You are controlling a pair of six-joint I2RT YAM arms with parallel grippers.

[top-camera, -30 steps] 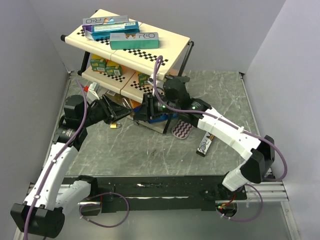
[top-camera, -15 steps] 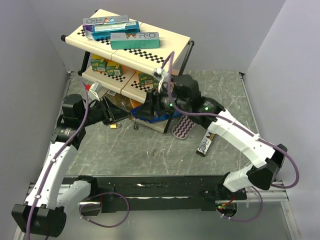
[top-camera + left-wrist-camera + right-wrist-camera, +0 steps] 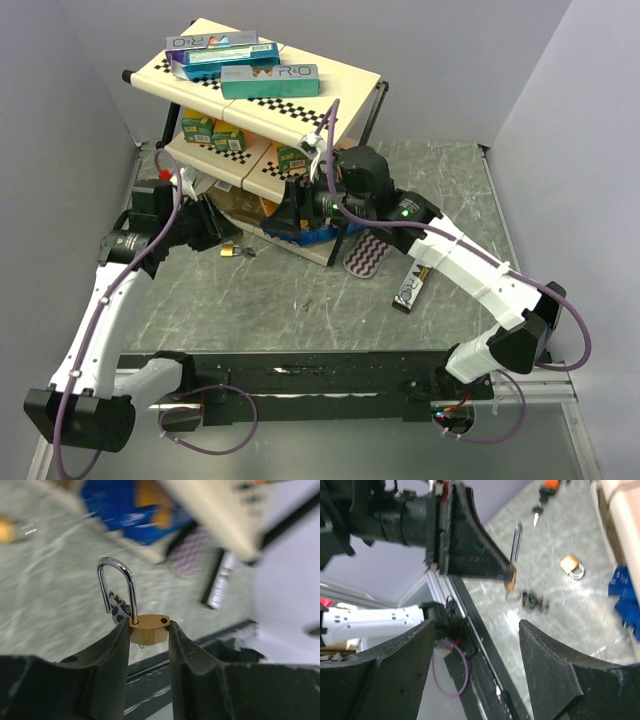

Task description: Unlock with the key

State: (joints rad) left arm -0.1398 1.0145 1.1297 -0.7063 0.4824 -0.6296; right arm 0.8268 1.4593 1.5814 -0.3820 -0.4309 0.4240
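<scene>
**Left wrist view: padlock held shackle-up**

The left gripper (image 3: 150, 626) pinches the brass padlock (image 3: 150, 630) by its body, above the table (image 3: 560, 630), with the shackle pointing straight out from the fingers. Opposite, the right gripper (image 3: 475, 625) is spread wide and empty. Beyond lie keys (image 3: 535, 601) and a second padlock (image 3: 571, 566).

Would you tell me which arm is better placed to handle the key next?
Right. The left gripper is shut on the padlock, shackle up, so it is occupied. The right gripper is open and faces the padlock, with what looks like keys just beside it.
</scene>
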